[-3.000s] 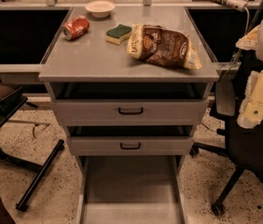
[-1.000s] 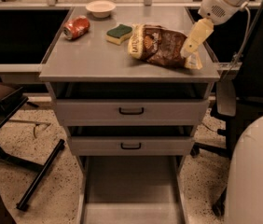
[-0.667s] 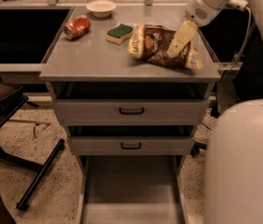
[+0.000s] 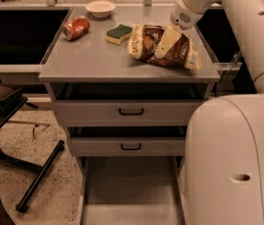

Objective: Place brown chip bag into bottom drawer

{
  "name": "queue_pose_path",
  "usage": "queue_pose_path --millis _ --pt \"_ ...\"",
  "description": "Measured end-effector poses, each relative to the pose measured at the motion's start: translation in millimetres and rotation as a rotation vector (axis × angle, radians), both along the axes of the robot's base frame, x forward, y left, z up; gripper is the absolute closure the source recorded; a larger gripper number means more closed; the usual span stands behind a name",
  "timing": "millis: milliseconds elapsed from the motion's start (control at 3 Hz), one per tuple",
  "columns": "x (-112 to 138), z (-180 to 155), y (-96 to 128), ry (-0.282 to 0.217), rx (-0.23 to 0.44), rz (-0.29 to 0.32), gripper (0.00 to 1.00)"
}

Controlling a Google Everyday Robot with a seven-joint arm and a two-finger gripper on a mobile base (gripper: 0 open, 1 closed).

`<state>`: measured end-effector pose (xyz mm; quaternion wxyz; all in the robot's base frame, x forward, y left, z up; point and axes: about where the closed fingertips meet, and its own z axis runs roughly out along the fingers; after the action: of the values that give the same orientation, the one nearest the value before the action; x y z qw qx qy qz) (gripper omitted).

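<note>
Hovering over the brown chip bag (atop the cabinet): the tool.

Legible text: brown chip bag on the counter carries vertical dark lettering at its left end. The first word reads roughly "LATE"; the rest and the oval logos are illegible. Red soda can, left of bag: markings unreadable. Tool directly over bag's middle.
</note>
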<state>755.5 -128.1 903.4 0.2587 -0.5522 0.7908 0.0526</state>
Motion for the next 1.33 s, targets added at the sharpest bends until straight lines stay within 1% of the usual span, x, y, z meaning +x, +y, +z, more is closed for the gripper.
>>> queue_pose_path --millis 667,1000,1333 --pt "0.0 0.0 0.0 0.000 0.000 0.000 0.65" --pt "-12.1 15.7 -7.6 -0.014 -0.012 0.009 0.88" --pt "-42.9 46.6 -17.5 -0.007 -0.036 0.026 1.00"
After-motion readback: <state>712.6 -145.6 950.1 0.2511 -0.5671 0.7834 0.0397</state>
